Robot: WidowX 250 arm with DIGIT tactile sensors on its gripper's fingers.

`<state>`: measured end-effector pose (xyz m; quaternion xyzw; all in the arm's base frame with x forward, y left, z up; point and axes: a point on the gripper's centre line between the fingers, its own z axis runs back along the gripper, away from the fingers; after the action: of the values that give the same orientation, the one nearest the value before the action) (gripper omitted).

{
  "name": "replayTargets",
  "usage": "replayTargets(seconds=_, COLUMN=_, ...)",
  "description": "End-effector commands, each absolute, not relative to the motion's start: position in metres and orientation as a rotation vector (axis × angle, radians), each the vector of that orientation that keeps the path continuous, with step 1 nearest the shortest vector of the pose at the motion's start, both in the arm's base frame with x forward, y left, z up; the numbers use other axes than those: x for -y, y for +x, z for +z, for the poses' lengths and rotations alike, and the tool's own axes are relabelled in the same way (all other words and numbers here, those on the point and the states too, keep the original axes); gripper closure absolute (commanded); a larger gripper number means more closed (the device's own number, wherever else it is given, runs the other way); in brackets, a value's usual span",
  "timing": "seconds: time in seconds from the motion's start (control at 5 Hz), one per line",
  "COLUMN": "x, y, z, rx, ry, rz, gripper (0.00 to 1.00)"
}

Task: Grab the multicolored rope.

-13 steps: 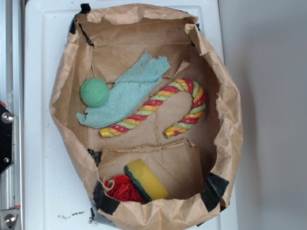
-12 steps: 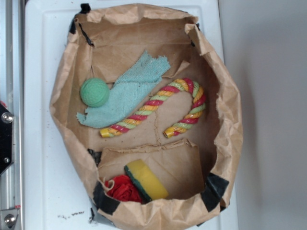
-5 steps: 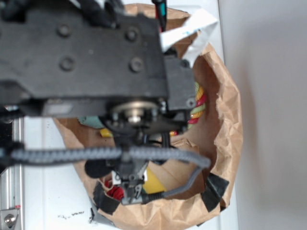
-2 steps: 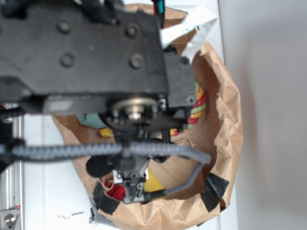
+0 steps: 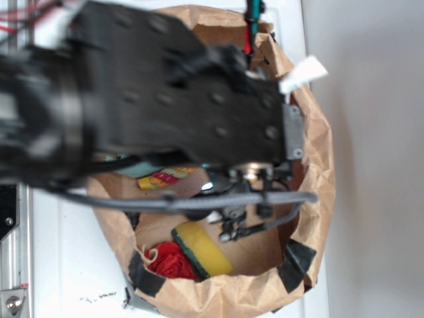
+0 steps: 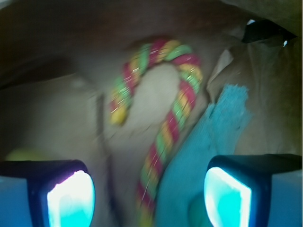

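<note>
Paper bag [image 5: 317, 165]: brown, wide-mouthed, lying on a white table [image 5: 59, 258].

Robot arm [image 5: 159, 112]: black, blurred, covering most of the bag's interior in the exterior view.

Gripper [image 6: 149, 198]: released, its two fingers [image 6: 71, 196] spread wide at the lower corners of the wrist view, nothing between them.

Multicolored rope [image 6: 163, 118]: cane-shaped, flat on the bag floor, its long leg running down between the fingers, touching neither; one end [image 5: 162, 179] shows under the arm from outside.

Teal cloth [image 6: 213, 142]: just beside the rope's long leg.

Yellow sponge [image 5: 202, 248]: near the bag's front wall.

Red bundle [image 5: 169, 262]: touching the sponge.
</note>
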<state>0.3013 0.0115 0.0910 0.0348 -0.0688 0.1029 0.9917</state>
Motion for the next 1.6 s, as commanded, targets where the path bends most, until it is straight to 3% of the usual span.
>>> replayTargets(seconds=0.0, x=-0.022, y=0.334, z=0.076, rx=0.162, ry=0.162, rz=0.281, gripper=0.0)
replayTargets(seconds=0.6, x=-0.012, y=0.323, z=0.039, rx=0.082, ry=0.188, rz=0.205, gripper=0.0)
replayTargets(seconds=0.8, x=-0.006, y=0.319, z=0.044, rx=0.125, ry=0.169, rz=0.129, gripper=0.0)
replayTargets(seconds=1.0, x=-0.003, y=0.314, z=0.065, rx=0.16, ry=0.133, rz=0.115, gripper=0.0)
replayTargets(seconds=1.4, x=-0.011, y=0.319, z=0.11, rx=0.151, ry=0.006, rz=0.186, gripper=0.0)
